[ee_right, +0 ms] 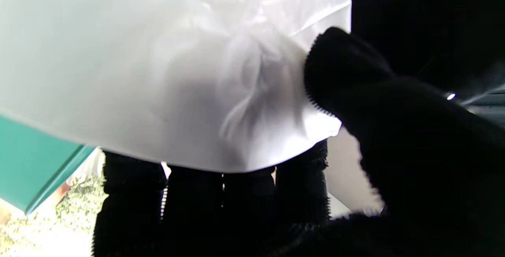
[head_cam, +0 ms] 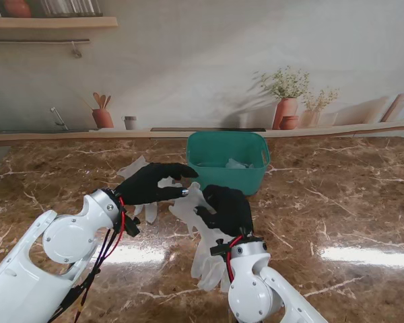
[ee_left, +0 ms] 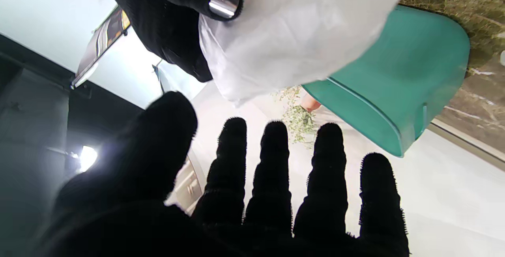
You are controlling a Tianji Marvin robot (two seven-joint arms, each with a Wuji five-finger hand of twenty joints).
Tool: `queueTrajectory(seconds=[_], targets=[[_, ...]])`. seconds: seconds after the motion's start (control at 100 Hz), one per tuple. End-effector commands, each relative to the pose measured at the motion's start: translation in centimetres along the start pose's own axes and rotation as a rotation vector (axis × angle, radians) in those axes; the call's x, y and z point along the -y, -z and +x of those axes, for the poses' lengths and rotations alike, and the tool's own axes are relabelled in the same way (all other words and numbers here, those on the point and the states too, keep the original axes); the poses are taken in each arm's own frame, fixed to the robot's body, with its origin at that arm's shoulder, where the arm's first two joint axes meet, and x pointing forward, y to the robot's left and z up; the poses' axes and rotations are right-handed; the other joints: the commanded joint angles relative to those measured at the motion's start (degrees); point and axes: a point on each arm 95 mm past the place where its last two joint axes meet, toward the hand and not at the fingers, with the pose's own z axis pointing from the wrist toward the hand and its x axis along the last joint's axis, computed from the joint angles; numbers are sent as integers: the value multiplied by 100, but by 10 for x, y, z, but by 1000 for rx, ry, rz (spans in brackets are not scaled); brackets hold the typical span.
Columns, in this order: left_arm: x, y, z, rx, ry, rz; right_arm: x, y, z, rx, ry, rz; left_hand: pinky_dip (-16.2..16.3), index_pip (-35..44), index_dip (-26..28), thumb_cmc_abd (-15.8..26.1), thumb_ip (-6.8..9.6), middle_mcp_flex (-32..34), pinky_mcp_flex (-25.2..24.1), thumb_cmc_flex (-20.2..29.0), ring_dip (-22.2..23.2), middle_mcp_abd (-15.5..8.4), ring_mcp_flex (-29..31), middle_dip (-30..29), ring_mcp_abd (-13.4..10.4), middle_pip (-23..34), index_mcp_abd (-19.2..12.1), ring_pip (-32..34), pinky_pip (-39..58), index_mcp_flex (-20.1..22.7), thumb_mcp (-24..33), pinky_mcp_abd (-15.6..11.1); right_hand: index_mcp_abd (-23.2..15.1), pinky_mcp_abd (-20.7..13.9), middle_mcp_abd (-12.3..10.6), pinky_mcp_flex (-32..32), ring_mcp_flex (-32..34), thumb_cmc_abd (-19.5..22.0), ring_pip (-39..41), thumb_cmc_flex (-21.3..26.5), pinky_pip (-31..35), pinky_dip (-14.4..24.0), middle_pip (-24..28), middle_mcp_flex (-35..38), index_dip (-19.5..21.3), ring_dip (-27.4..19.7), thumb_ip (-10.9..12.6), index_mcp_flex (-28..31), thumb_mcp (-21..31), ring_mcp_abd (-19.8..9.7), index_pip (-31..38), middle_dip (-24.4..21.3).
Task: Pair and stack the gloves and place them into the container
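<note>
A thin white glove hangs above the marble table, running from my right wrist toward the teal container (head_cam: pixel 256 176). My right hand (head_cam: pixel 227 208) holds it up, thumb and fingers pinched on the white glove (ee_right: pixel 177 71). Another white glove (head_cam: pixel 136 167) lies under my left hand (head_cam: pixel 151 183). That hand hovers open, fingers stretched toward the right hand, holding nothing. In the left wrist view the spread left fingers (ee_left: pixel 272 170) point at the right hand (ee_left: pixel 165 24), the glove (ee_left: pixel 296 32) and the container (ee_left: pixel 394 91). Something pale (head_cam: pixel 236 163) lies inside the container.
The container stands just beyond both hands, at the middle of the table (head_cam: pixel 337 202). A ledge with plant pots (head_cam: pixel 286 111) and a wall run along the far edge. Bright light patches reflect on the marble near me.
</note>
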Motion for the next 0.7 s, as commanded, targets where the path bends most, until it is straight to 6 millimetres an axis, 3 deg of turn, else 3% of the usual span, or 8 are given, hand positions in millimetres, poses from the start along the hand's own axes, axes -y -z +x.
queueTrajectory(seconds=[0.0,0.18,0.21,0.3,0.34,0.45,0.5,0.69], targets=[[-3,6,-12,45,20,-14,-4,2,-1,7,0,-8,-77,-486,-345,53,108,-584,-236,-383,-258,54,-553,-232,-273,-268,319,-341,-349,-174,-466,-130,-515,-17,101,70,334,109,116,95,216,-67,120,248,234,131,116,366,576,-227,239,115],[-2,16,-30,122,42,-78,-16,1,3,-31,-3,-36,-176,-1336,-939,-314,126,-1464,-317,-473,-572,393,-1404,-480,-310,-454,1000,-780,-1500,-461,-1332,-420,-539,-71,69,-29,249,206,132,58,188,-42,79,231,311,161,125,351,545,-260,172,141],[-3,17,-33,138,56,-93,-18,1,4,-40,-4,-41,100,-1441,-953,-318,148,-1494,-302,-438,-595,440,-1465,-502,-295,-459,1066,-805,-1784,-417,-1537,-459,-541,-75,68,-32,239,213,132,59,187,-38,76,232,319,164,127,351,543,-263,166,145],[-9,20,-42,189,120,-155,-23,2,8,-64,-8,-52,49,-1566,-970,-311,158,-1635,-363,-388,-628,548,-1642,-518,-263,-531,1217,-894,-2289,-451,-1877,-618,-540,-87,54,-48,224,221,134,51,181,-27,66,233,340,170,124,355,533,-269,149,160],[-11,20,-46,204,129,-172,-25,3,10,-73,-11,-57,527,-1645,-892,-206,223,-1592,-318,-208,-599,608,-1624,-487,-214,-533,1269,-901,-2608,-357,-2374,-650,-540,-89,53,-51,221,222,135,44,179,-23,61,232,345,172,121,356,528,-270,144,163],[-20,19,-54,230,166,-227,-29,5,14,-98,-16,-68,516,-1707,-894,-124,229,-1537,-389,-205,-615,650,-1673,-524,-192,-585,1286,-943,-2884,-235,-2630,-719,-551,-92,48,-62,214,221,136,43,174,-9,49,236,364,177,118,351,532,-274,123,177],[-24,17,-56,227,212,-245,-31,6,16,-106,-18,-70,696,-1663,-799,-32,300,-1553,-367,-5,-641,632,-1770,-530,-250,-611,1212,-988,-3241,-60,-3118,-763,-551,-95,43,-67,211,230,136,39,172,-5,44,233,370,179,119,351,535,-275,118,180],[-39,11,-59,136,354,-287,-33,9,20,-133,-21,-63,-396,-835,-140,-170,327,-1765,-199,120,-621,317,-2066,-539,-396,-764,40,-1098,-3789,409,-3142,-853,-552,-106,28,-104,193,265,138,22,166,20,29,228,393,186,113,352,533,-281,97,203]])
